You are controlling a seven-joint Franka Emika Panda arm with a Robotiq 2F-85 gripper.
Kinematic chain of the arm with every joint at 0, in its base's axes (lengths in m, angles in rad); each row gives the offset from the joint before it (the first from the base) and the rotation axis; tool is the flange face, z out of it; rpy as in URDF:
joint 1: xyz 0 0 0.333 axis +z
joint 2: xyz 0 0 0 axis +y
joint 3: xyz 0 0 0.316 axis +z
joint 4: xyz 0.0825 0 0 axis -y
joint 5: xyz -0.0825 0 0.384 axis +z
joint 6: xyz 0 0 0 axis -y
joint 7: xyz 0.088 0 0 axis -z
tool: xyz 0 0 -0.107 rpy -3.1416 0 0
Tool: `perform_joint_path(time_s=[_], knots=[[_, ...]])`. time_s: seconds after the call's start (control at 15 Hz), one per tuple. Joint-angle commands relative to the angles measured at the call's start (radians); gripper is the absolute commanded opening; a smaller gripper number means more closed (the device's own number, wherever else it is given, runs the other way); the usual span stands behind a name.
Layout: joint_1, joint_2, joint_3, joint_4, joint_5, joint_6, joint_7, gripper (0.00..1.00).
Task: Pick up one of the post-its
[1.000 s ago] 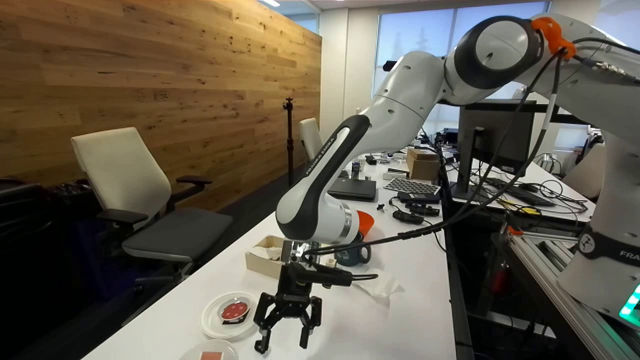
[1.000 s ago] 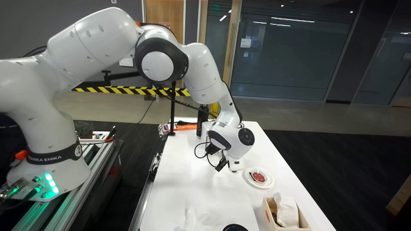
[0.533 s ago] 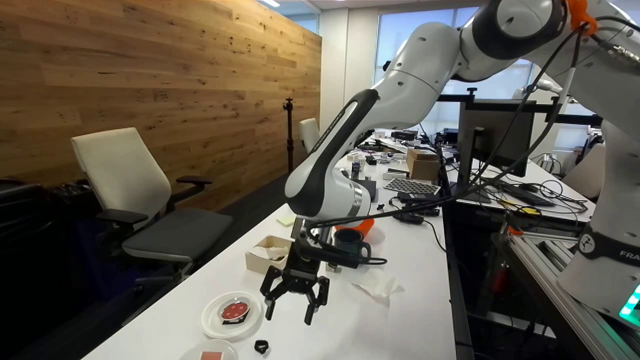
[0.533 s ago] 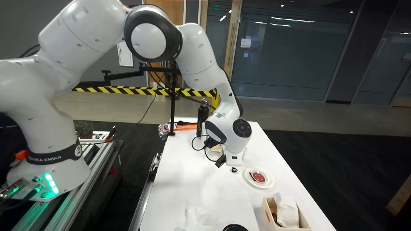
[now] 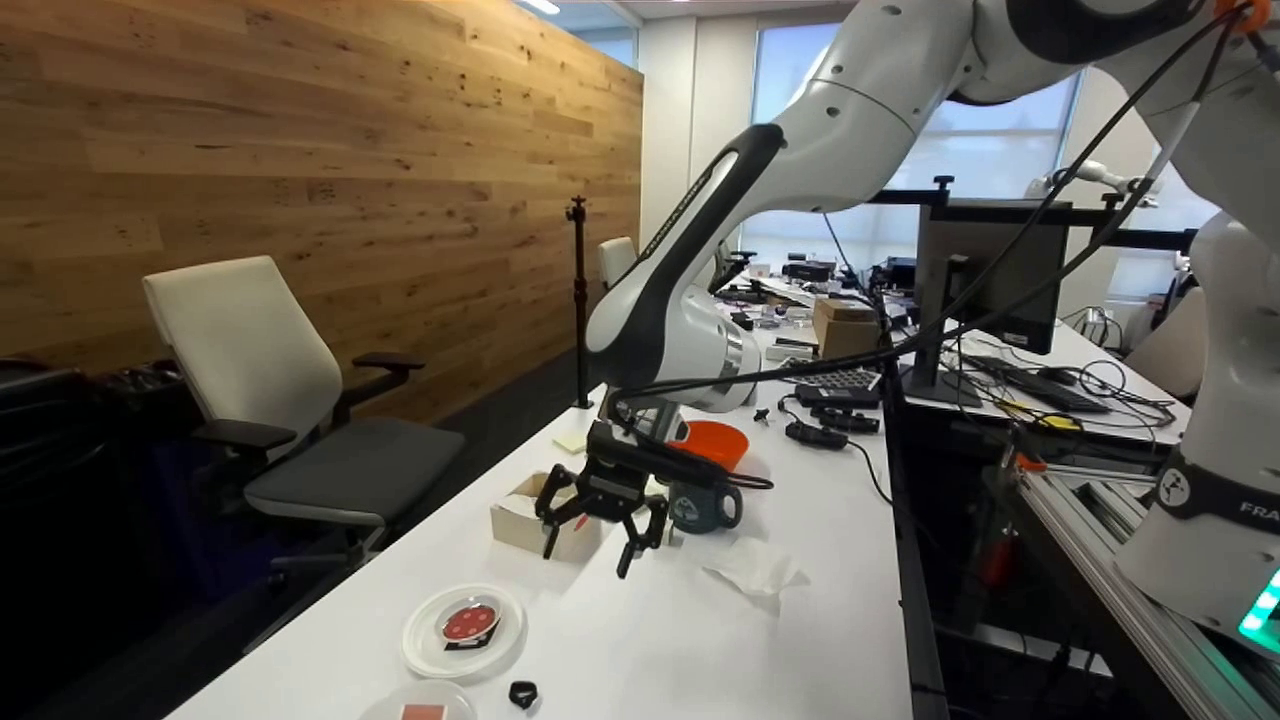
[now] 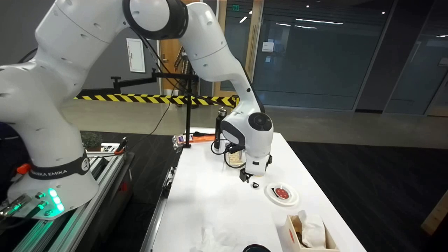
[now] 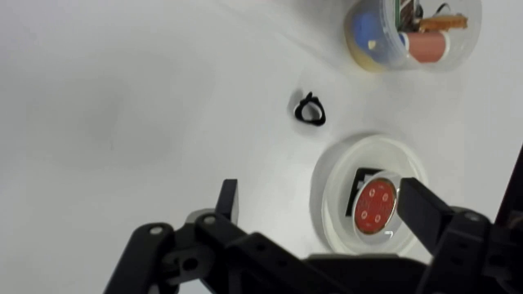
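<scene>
A pale yellow square (image 5: 570, 442), which looks like a post-it, lies on the table's far left part in an exterior view. My gripper (image 5: 587, 565) hangs above the table on the near side of it, well apart from it. In the wrist view the gripper (image 7: 318, 183) stands wide open, nothing between its fingers but the view of the table and a plate far below. No post-it shows in that wrist view. Pale yellowish pieces (image 6: 236, 158) sit partly behind the wrist in an exterior view; I cannot tell what they are.
A plate (image 7: 333, 222) bearing a red disc (image 7: 374, 204) stands near a black ring-shaped piece (image 7: 314, 121) and a clear tub (image 7: 390, 49). Beyond the gripper are an open box (image 5: 515, 530), a mug (image 5: 700, 508), an orange bowl (image 5: 715, 445) and crumpled tissue (image 5: 755, 578).
My open gripper has risen and moved away from the black ring-shaped piece, toward the box. That piece, overlapped by a fingertip one second ago, now shows apart on the table.
</scene>
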Motion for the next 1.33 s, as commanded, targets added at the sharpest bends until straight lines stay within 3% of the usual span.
perform_joint_path(time_s=[0.0,0.07,0.2,0.53,0.87,1.27], knots=[[0.191,-0.110,-0.188,-0.128,-0.168,0.041,0.221,1.00],[0.249,-0.125,-0.250,-0.143,-0.250,0.003,0.270,1.00],[0.311,-0.153,-0.302,-0.160,-0.414,-0.074,0.339,1.00],[0.310,-0.218,-0.260,-0.144,-0.714,-0.300,0.369,1.00],[0.258,-0.244,-0.169,-0.135,-0.814,-0.463,0.233,1.00],[0.209,-0.234,-0.110,-0.145,-0.862,-0.490,-0.033,1.00]])
